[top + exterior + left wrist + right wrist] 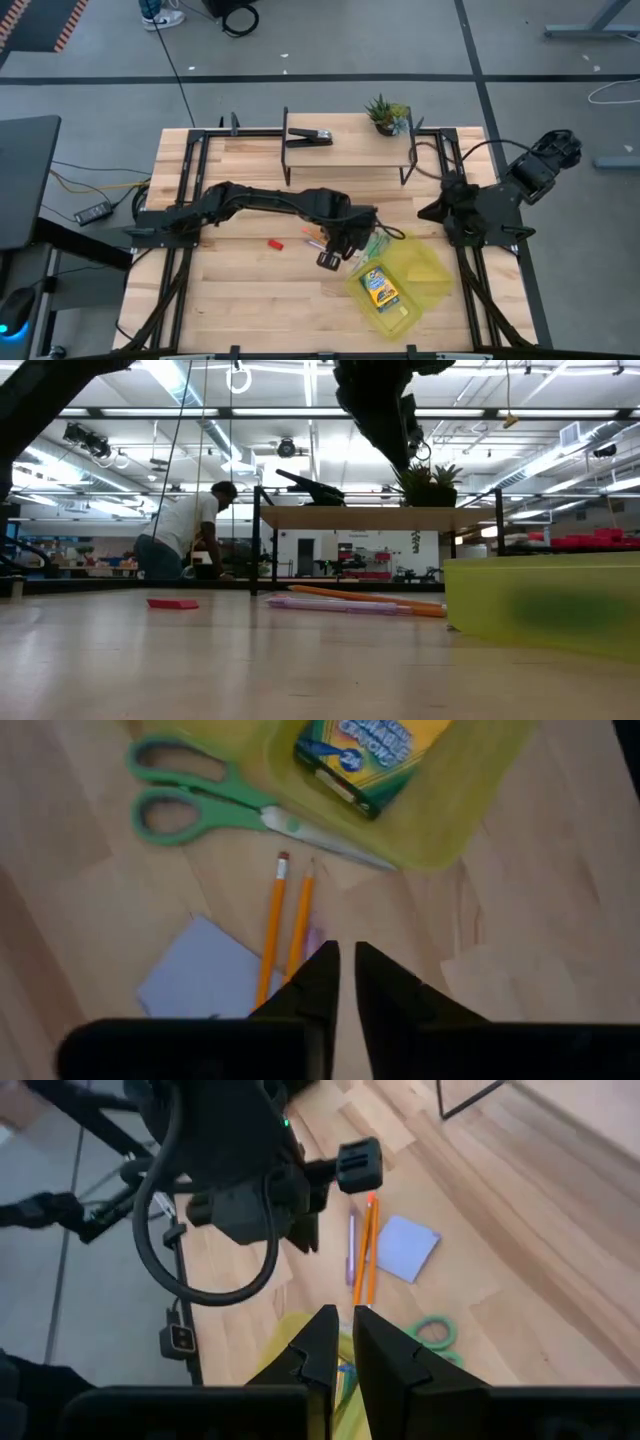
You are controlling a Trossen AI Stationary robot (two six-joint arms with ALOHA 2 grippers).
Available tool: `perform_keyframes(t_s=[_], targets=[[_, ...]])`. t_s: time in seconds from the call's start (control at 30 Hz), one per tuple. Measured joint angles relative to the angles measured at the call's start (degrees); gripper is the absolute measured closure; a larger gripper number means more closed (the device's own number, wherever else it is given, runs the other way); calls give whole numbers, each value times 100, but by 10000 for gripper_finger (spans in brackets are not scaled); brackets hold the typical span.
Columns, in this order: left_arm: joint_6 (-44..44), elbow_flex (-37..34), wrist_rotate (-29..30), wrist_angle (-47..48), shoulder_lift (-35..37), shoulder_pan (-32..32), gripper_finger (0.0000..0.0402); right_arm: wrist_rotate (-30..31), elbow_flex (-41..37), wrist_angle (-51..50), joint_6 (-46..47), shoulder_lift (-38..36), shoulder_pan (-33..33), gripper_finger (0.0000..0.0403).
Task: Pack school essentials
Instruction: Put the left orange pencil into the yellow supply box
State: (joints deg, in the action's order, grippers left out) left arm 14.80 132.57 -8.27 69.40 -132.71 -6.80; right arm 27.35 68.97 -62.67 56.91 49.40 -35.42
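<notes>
Left wrist view: left hand (pixel 345 948) hangs over the counter (pixel 560 950), fingers nearly together with only a slit between, nothing in them. Right under the tips lie the orange pencils (pixel 285 920), parallel, and a sliver of pink pencil (pixel 314 942) alongside. Likely the next pick: the hand is lined up with their length. Notepad (pixel 200 975) lies flat just beside them, touching or slightly under, can't tell which. Further out, scissors (pixel 200 805) are closed, blade tip reaching the yellow bin (pixel 450 820). Over or under the rim is unclear. Crayon box (pixel 370 755) already lies in the bin, so one item is packed and the rest are loose.

Only the high view shows the layout. The red piece (pixel 272 242) lies apart on the left arm's side, well clear of the bin. The right hand (pixel 430 212) is moving over the counter's right side, off the work. The right wrist view shows its fingers almost closed and empty.

Low view adds height. The pencils lie flat on the wood, the bin wall stands well above them, so anything picked needs lift to clear it. Stapler (pixel 310 135) and plant (pixel 385 113) sit on the rear shelf (pixel 350 145), out of the way. A person (pixel 190 530) is far behind.
</notes>
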Motion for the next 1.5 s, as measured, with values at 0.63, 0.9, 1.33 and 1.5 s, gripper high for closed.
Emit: perform_keyframes(t_s=[0.63,0.9,1.33,1.5], targets=[[352,4,174,-346,-834,84,269,969,2,-114,-378,-843,2,361],[368,21,573,-525,-1087,59,293,1036,2,-129,-409,-848,2,361],[403,7,962,-572,-1254,-18,294,1051,0,-163,-442,-848,2,361],[423,7,966,-580,-1270,-54,294,1141,0,-171,-444,-848,2,361]])
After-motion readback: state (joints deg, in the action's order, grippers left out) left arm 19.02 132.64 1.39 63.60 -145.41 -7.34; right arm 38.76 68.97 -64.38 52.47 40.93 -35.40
